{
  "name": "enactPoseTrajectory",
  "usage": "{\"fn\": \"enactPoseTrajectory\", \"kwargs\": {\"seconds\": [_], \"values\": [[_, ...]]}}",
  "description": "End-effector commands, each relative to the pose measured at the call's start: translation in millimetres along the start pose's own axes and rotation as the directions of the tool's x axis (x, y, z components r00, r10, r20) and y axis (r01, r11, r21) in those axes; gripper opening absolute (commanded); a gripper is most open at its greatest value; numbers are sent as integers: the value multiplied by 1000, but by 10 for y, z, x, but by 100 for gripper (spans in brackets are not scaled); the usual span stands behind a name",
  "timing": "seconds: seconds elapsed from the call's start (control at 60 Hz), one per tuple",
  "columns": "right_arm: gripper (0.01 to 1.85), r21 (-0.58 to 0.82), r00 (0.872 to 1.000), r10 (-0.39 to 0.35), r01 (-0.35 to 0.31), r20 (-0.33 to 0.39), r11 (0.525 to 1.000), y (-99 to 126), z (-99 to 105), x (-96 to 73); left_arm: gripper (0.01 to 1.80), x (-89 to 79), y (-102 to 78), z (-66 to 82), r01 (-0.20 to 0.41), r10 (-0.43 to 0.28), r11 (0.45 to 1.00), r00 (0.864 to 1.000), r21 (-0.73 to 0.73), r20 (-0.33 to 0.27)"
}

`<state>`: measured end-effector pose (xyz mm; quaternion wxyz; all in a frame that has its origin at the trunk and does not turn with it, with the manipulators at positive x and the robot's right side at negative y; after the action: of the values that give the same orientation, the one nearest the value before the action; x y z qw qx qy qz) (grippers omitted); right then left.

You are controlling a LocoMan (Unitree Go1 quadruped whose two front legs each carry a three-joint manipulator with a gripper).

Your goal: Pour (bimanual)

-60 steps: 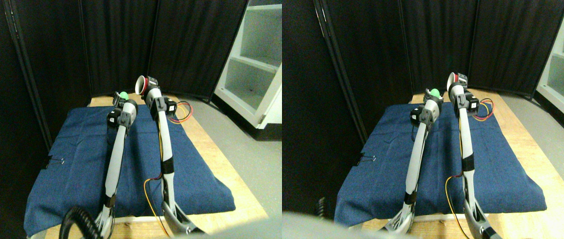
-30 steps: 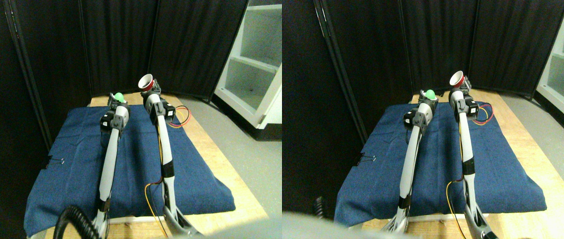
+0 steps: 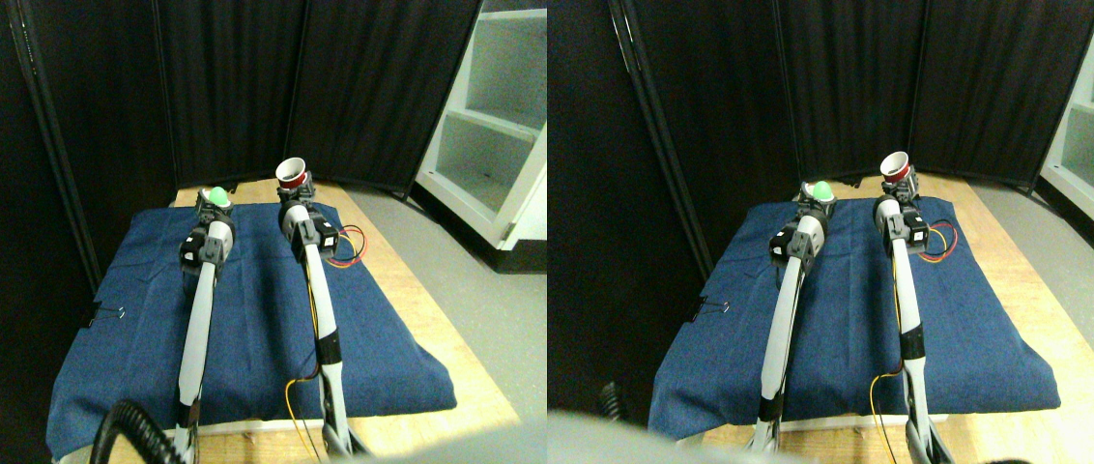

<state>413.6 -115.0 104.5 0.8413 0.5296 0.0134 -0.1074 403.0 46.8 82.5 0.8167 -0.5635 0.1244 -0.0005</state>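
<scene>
A dark curtain (image 3: 238, 87) closes off the back of the scene, with a white shelf unit (image 3: 499, 116) to the right of it. In front lies a wooden board (image 3: 431, 319) covered mostly by a blue cloth (image 3: 257, 309), which spreads beneath both manipulators.

The right manipulator reaches up over the cloth, and its right gripper (image 3: 297, 190) sits under a red cup (image 3: 292, 173) with a white inside. The cup stands close to upright above the jaws, mouth facing up and slightly toward the camera. The jaws appear clamped on its lower part, though the grip point itself is small and partly hidden.

The left manipulator rises beside it, and the left gripper (image 3: 214, 205) carries a green cup (image 3: 215, 195), of which only the rounded top shows above the jaws. The jaws seem closed on it. The green cup sits to the left of the red cup and a little lower, the two well apart.

Red and yellow wires (image 3: 351, 244) loop on the cloth just right of the right gripper. A black binder clip (image 3: 108, 312) pinches the cloth's left edge, far below and left of the left jaws.
</scene>
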Motion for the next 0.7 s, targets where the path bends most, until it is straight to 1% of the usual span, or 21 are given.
{"fn": "enactPoseTrajectory", "kwargs": {"seconds": [0.017,0.05,0.083,0.2,0.283,0.35,0.5,0.517,0.55,0.617,0.7], "values": [[33,20,999,51,-51,-2,999,-1,-22,51,33,34,5,34,38,-38,999,999,-19,23],[33,42,999,34,-34,0,999,-27,-48,51,33,53,61,47,33,-32,999,999,-28,32],[33,62,999,32,-32,1,998,-44,-63,43,33,61,93,53,31,-30,999,999,-27,40],[33,87,999,42,-41,-16,995,-92,-88,42,33,85,189,63,30,-28,999,998,-38,49],[33,89,999,42,-41,-9,995,-155,-118,54,33,112,303,78,20,-16,998,997,-60,75],[33,103,999,28,-27,-15,994,-210,-143,54,33,124,386,86,22,-15,997,996,-78,89],[33,117,1000,18,-17,-8,993,-301,-189,51,33,145,494,92,28,-18,995,994,-94,104],[33,132,1000,19,-17,-13,991,-332,-203,58,33,144,526,85,32,-21,995,993,-91,114],[33,133,1000,8,-7,-6,991,-354,-216,52,33,148,554,84,29,-18,995,993,-93,121],[33,121,1000,12,-11,-11,993,-393,-231,66,33,160,596,78,26,-13,995,992,-100,126],[33,147,1000,-10,12,-13,989,-447,-257,64,33,171,649,70,26,-12,994,991,-107,135]]}}
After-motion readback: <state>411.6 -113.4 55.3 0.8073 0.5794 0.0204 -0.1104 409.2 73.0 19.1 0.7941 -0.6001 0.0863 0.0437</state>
